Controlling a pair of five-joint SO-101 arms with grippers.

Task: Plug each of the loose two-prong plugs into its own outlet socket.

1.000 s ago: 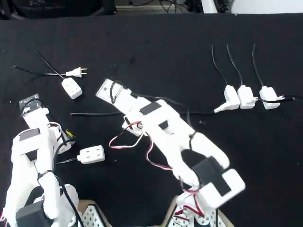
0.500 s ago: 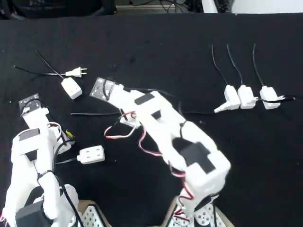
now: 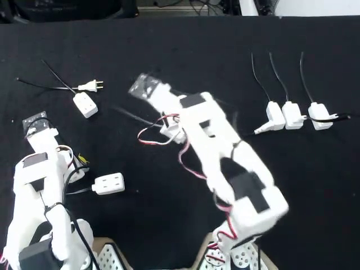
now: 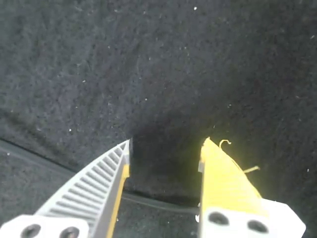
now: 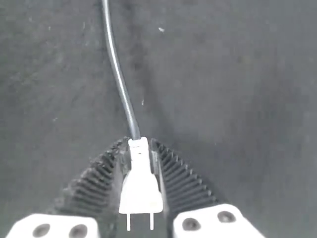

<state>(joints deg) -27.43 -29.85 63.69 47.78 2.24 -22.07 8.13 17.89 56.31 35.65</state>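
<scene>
The right end effector (image 5: 137,143) clenches a white two-prong plug (image 5: 140,184) by its sides, black cord (image 5: 116,64) trailing off; the left end effector (image 4: 166,145) rests open on the black counter (image 4: 148,59)

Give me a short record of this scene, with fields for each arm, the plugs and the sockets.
Right gripper: shut on a white two-prong plug
Left gripper: open, holding nothing
Loose plug: lying beside small outlet socket, not inserted
Triple outlet socket: no plug in it
Corded white blocks: three in a row on the right side
</scene>
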